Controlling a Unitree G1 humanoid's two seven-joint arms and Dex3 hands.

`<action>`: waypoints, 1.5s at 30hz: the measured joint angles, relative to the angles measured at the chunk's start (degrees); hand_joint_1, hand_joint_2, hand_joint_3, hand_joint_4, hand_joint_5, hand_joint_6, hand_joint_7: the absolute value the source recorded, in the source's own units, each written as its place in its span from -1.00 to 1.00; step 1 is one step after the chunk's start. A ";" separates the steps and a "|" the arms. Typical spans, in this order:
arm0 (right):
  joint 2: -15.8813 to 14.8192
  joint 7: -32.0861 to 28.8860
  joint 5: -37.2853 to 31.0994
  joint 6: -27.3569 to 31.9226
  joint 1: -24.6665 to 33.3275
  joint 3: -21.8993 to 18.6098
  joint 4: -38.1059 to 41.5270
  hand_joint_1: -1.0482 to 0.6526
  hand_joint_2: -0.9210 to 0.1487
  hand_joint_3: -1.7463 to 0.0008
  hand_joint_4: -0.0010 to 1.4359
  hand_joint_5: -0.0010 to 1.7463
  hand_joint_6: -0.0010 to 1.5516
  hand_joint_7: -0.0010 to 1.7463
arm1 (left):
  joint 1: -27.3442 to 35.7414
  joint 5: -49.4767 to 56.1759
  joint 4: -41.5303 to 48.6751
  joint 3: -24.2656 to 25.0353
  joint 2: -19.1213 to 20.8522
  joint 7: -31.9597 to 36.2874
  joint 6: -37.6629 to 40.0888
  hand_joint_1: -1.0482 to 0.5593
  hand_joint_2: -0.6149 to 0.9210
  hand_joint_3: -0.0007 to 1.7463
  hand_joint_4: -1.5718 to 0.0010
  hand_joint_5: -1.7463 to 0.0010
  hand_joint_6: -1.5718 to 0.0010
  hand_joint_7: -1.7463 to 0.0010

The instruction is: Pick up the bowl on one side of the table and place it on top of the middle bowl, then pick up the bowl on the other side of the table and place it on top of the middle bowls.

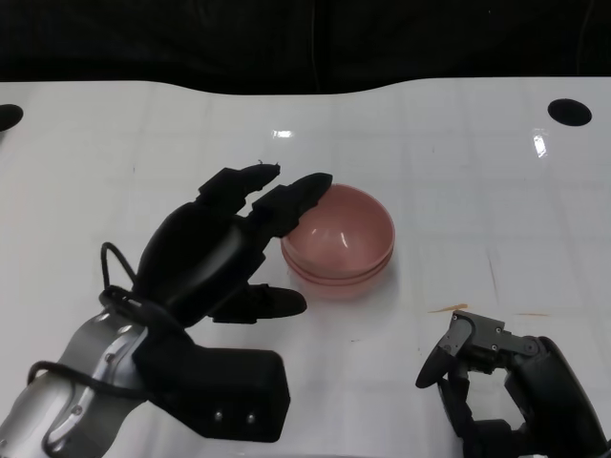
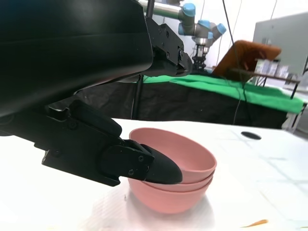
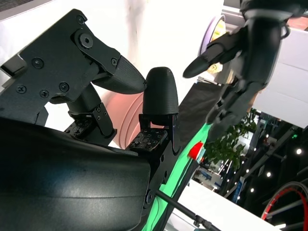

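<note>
Pink bowls (image 1: 339, 243) sat nested mid-table, at least two rims showing in the left wrist view, so I judged the stacking well along, possibly complete; a third bowl could not be told apart. My left hand (image 1: 221, 250) reached in from the near left, its fingers (image 1: 298, 200) spread and extended over the stack's near-left rim; the left wrist view put one fingertip (image 2: 161, 168) just beside the outer wall, contact uncertain, nothing gripped. This suited a release rather than a carry. My right hand (image 1: 496, 374) lay low at the near right, well apart from the bowls, fingers loosely curled around nothing.
</note>
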 measured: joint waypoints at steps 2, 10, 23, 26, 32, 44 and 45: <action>0.03 0.00 -0.05 -0.21 -0.04 0.01 0.11 -0.06 -0.04 -0.50 0.23 1.00 0.03 0.66 | 2.44 -1.98 -2.12 1.88 0.30 0.32 -2.07 -0.38 1.00 -0.79 1.00 0.49 0.70 0.97; 0.13 -0.09 -0.56 -0.48 -0.06 -0.03 0.20 -0.08 -0.04 -0.50 0.24 1.00 0.03 0.65 | 11.65 -8.39 -4.04 8.13 -0.95 6.53 -14.68 -0.17 1.00 -0.81 0.69 -0.03 0.33 0.82; 0.20 0.15 -0.19 -0.48 0.46 -0.09 0.12 -0.08 -0.06 -0.49 0.23 1.00 0.03 0.61 | 24.37 -26.89 -1.59 12.71 -9.30 6.63 -27.48 0.15 0.92 -0.63 0.03 -0.43 -0.02 -0.10; 0.21 0.19 0.02 -0.41 0.66 -0.08 -0.12 -0.07 -0.07 -0.47 0.23 0.99 0.04 0.57 | 27.21 -31.83 -1.67 13.22 -10.95 4.59 -27.59 0.16 0.79 -0.33 0.04 -0.50 -0.03 -0.20; 0.30 0.22 0.19 1.12 1.59 -0.08 -1.34 -0.06 -0.13 -0.40 0.23 0.95 0.07 0.48 | 32.67 -43.55 -4.81 12.98 -13.74 -2.66 -22.23 0.19 0.73 -0.13 0.03 -0.58 -0.01 -0.21; 0.27 0.99 2.27 2.20 0.41 -0.56 -1.15 -0.02 -0.23 -0.30 0.15 0.92 0.09 0.47 | 32.21 -52.50 -4.66 16.02 -15.02 -14.09 -15.15 0.19 0.61 0.15 -0.08 -0.99 0.02 -0.75; 0.27 1.07 2.40 2.21 0.16 -0.59 -0.78 -0.01 -0.23 -0.30 0.14 0.91 0.08 0.48 | 31.81 -53.44 -4.32 16.36 -15.18 -15.26 -14.93 0.19 0.59 0.18 -0.08 -0.99 0.01 -0.74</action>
